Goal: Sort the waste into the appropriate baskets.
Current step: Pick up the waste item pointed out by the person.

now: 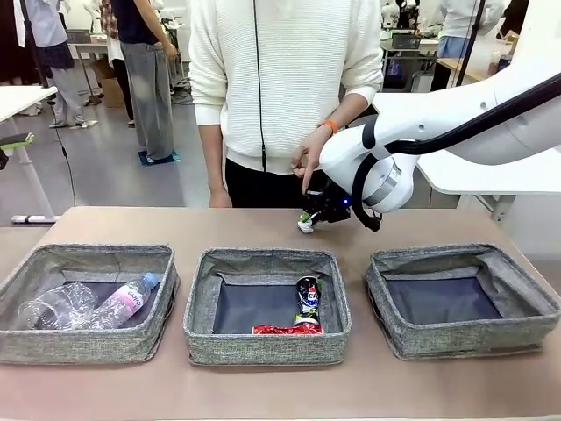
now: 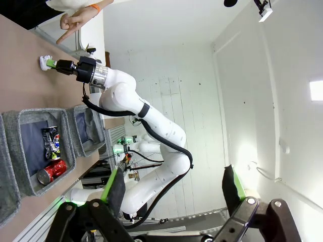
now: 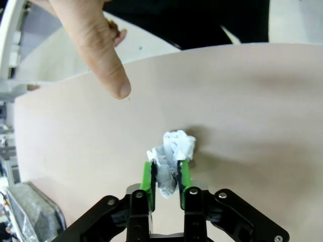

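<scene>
Occlusions and cut-offs, all three views

Front: my right fingers sit clear of my own wrist, so the pads and the paper wad can be seen there, though small. Crushed red can is half hidden behind the middle basket's near wall; dark can's print too small to read. Clear bottle in the left basket has its outline lost against the dark liner. Person's pointing hand is cropped by the top edge in my right wrist view. Left wrist view: my left fingers are cut by the bottom edge, and the nearest basket is cropped at the left edge.
</scene>
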`<state>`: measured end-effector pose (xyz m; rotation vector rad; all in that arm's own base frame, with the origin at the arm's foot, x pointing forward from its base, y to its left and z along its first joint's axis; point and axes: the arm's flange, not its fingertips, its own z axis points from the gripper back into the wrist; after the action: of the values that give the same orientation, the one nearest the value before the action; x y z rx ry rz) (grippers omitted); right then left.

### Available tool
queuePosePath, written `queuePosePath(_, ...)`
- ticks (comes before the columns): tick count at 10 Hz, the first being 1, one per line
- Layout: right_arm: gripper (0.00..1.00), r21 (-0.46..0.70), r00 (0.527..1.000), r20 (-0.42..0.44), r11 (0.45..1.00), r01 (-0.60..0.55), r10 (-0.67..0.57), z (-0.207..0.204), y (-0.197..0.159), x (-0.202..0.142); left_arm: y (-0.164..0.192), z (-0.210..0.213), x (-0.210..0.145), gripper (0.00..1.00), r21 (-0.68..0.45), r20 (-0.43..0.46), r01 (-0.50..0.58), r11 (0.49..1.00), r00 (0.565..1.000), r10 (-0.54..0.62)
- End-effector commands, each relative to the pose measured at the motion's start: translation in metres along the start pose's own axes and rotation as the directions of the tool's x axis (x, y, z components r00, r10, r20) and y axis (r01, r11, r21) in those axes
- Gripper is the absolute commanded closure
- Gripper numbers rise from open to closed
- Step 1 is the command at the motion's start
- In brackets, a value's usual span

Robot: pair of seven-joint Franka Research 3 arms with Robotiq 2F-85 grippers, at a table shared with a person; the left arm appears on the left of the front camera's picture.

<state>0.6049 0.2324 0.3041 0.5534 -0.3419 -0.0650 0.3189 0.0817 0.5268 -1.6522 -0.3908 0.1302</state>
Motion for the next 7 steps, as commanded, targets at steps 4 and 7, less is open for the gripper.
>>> queuePosePath(4,1.00,0.064,0.999,-0.004,0.997,0.041,-0.041,0.022,-0.020,-0.009,-0.002,-0.001,-0.001,0.00,-0.019,0.001,0.018,1.000,1.000,-0.018)
queuePosePath(7,1.00,0.036,0.976,-0.166,0.988,0.147,-0.139,0.066,-0.021,-0.007,-0.002,-0.001,-0.001,0.00,-0.019,0.001,0.018,1.000,1.000,-0.018)
